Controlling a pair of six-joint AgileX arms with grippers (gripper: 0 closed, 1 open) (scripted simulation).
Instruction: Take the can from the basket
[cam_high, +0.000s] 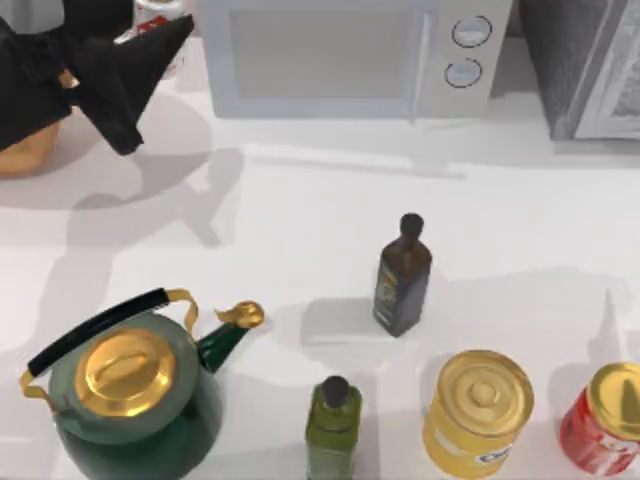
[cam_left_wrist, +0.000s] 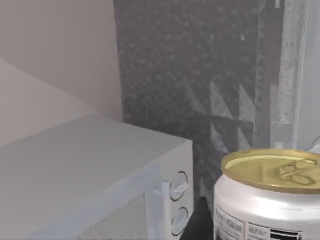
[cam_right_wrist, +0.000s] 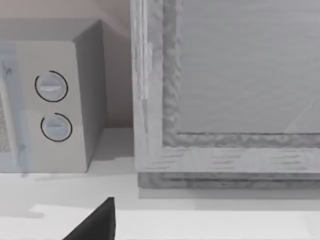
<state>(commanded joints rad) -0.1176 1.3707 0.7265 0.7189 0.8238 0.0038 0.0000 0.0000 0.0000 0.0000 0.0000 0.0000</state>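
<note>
**At the table's far-left corner: left gripper with one can, off the basket**

Up by the microwave's (cam_high: 330, 55) left end, the left gripper (cam_high: 175, 35) is the tool at work. One can (cam_high: 150, 25) sits right against it, white-and-red label just visible past the black arm. From the left wrist view the can (cam_left_wrist: 270, 200) is very close, upright, pale gold lid with pull tab facing up. Clenched or released: cannot tell. The can is not in the basket.

One basket (cam_high: 25, 150): an orange-brown edge shows under the arm, near the gripper, on the side away from the microwave.

Counts, all well apart from the gripper toward the near edge:
- one green kettle (cam_high: 130, 390) with a gold lid, upright
- two bottles: dark bottle (cam_high: 403, 275) and green bottle (cam_high: 333, 425), both upright
- two large cans: yellow can (cam_high: 478, 410) and red can (cam_high: 605, 415), side by side (red one cut by the frame edge)

One microwave, two round knobs (cam_high: 468, 50).

Right arm is idle; its wrist view faces the microwave's knob end and a grey framed panel (cam_right_wrist: 230, 100).
</note>
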